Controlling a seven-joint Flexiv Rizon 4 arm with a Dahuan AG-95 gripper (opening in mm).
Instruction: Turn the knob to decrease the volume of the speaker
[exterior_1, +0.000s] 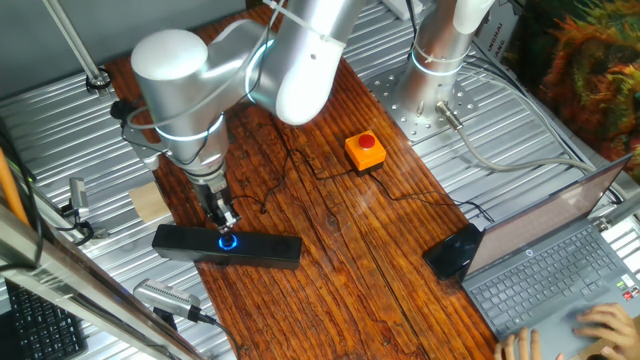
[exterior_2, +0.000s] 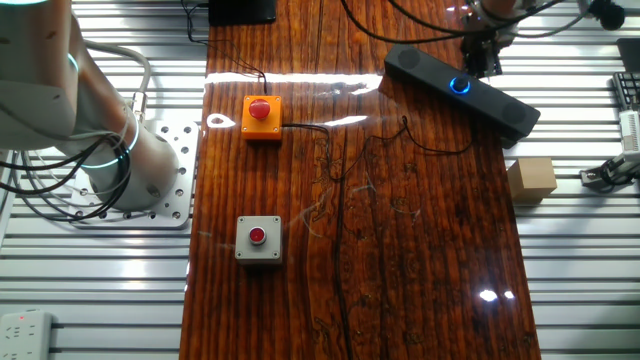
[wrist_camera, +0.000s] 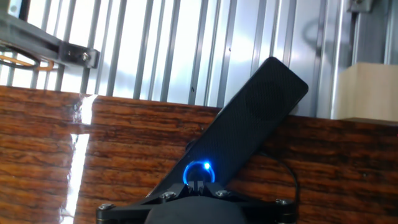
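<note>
The speaker (exterior_1: 226, 246) is a long black bar lying near the table's left edge; it also shows in the other fixed view (exterior_2: 462, 86) and the hand view (wrist_camera: 249, 127). Its knob (exterior_1: 229, 241) glows with a blue ring on the bar's top, seen too in the other fixed view (exterior_2: 460, 84) and the hand view (wrist_camera: 199, 172). My gripper (exterior_1: 226, 216) points down just above the knob, with its fingers close together and nothing between them. In the hand view the gripper (wrist_camera: 199, 183) lines up with the ring's middle. A thin black cable (exterior_1: 290, 165) runs from the speaker.
An orange box with a red button (exterior_1: 365, 150) sits mid-table. A grey box with a red button (exterior_2: 258, 238) lies further along. A wooden block (exterior_1: 150, 203) stands next to the speaker's end. A black mouse-like device (exterior_1: 455, 250) and a laptop (exterior_1: 560, 270) are at the right.
</note>
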